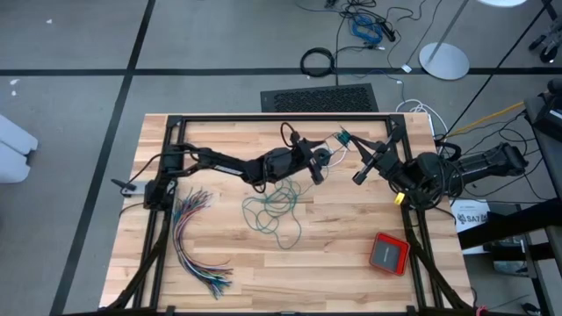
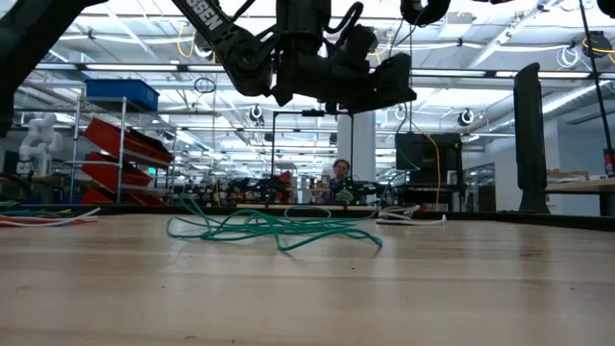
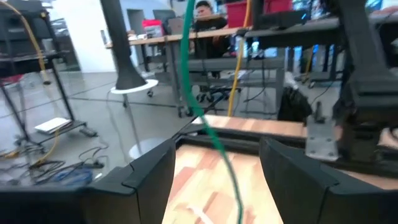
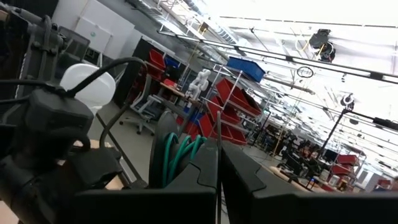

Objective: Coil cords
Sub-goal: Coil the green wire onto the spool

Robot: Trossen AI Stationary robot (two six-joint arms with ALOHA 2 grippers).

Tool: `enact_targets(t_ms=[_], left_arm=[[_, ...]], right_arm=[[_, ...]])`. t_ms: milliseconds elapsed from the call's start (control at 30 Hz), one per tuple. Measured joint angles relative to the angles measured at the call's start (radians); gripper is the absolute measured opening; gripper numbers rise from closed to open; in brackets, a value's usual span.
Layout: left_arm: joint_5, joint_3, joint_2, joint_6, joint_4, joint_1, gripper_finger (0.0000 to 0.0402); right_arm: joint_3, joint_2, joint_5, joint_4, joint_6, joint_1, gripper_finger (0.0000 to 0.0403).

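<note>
Above table (image 1: 263,263), teal cord (image 1: 277,211) between left gripper (image 3: 214,168) fingers (parted).

teal-green cord (image 1: 279,211), red box (image 1: 389,253), many-coloured wires (image 1: 195,241)

Only partial white letters "SSEN" show on the arm (image 2: 216,21).

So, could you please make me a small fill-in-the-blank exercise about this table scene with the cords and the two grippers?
1. The loose cord lying tangled on the wooden table is teal-____.
2. The left gripper has its fingers ____, and a green strand runs between them.
3. The right gripper is ____ on the rim of a spool of green cord.
4. The fanned bundle of many-coloured wires lies on the table under the ____ arm.

Missing words: green; open; shut; left
</note>
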Motion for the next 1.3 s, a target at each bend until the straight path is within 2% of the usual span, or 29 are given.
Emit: enact_targets(t_ms=[733,933,1100,1300], left_arm=[[-0.007,0.000,0.000,0.008,-0.017,-0.003,0.0242],[-0.047,0.000,0.000,-0.042,-0.017,0.013,0.0238],[-0.047,-0.001,0.000,-0.143,-0.049,0.036,0.0192],[0.007,-0.001,0.000,-0.162,-0.090,0.037,0.0117]], right_arm=[[0.000,0.003,0.000,-0.020,0.022,0.000,0.0000],[0.000,0.003,0.001,-0.020,0.022,0.000,0.0000],[0.000,0.003,0.001,-0.020,0.023,0.000,0.0000],[0.000,0.003,0.001,-0.020,0.022,0.000,0.0000]])
